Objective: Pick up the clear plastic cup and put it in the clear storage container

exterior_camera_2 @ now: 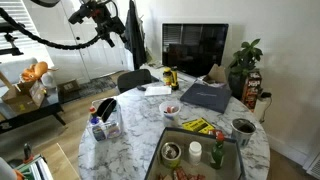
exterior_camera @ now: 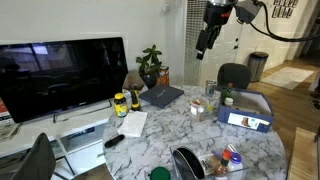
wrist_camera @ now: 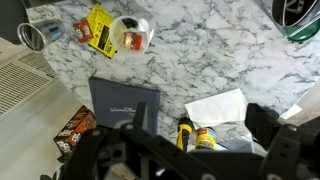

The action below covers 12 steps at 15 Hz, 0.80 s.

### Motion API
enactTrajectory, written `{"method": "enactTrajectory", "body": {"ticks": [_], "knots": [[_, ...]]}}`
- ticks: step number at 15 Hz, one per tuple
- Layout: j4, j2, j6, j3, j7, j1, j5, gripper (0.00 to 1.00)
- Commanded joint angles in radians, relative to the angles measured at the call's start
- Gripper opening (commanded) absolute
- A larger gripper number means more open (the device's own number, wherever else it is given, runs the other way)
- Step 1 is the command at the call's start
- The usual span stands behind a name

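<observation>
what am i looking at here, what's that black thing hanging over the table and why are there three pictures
It is a robot arm, steered by a person, with a two-fingered pincer at its tip. Two pictures come from cameras standing in the room, on different sides of the marble table. The third comes from a camera on the arm's wrist, looking down, so the dark shapes along its bottom edge are the pincer itself. The pincer hangs high above the table, looks open, and holds nothing. On the table lie a dark folder, a white paper, a yellow-labelled jar, a yellow packet and a see-through cup. A clear bin with a few things in it stands near one edge.
</observation>
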Motion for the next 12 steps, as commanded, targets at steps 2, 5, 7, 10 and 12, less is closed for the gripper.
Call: {"method": "enactTrajectory", "body": {"ticks": [2, 5, 7, 10, 12], "knots": [[0.003, 0.005, -0.005, -0.029, 0.010, 0.034, -0.013, 1.00], [0.003, 0.005, -0.005, -0.029, 0.010, 0.034, -0.013, 1.00], [0.010, 0.030, -0.013, -0.018, 0.074, 0.009, -0.048, 1.00], [-0.037, 0.100, 0.021, -0.055, 0.185, -0.013, -0.017, 1.00], [-0.080, 0.172, 0.039, -0.077, 0.250, -0.014, -0.010, 1.00]]}}
